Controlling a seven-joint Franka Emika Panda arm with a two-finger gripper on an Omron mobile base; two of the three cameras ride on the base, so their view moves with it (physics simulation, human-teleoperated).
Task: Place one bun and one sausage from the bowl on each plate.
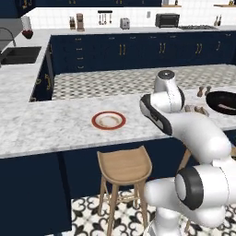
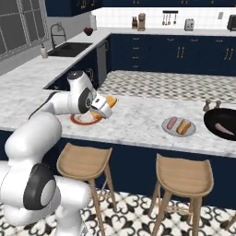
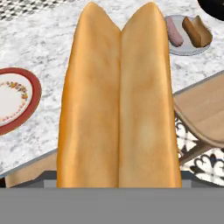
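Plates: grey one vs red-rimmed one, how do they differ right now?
The grey plate carries a sausage and a bun side by side; the red-rimmed plate holds no food. The grey plate is plain; the red-rimmed one is white with a patterned ring inside the rim. The grey plate sits beside the black bowl; the red-rimmed one lies to the left of the gripper, which carries a second bun. Both are round, flat, on the marble counter.

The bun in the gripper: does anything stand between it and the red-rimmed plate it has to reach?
Nothing visible does. The bun is held in the gripper just to the right of the red-rimmed plate, whose surface is bare, with only marble counter around it. The grey plate already holds its pair, off to the side.
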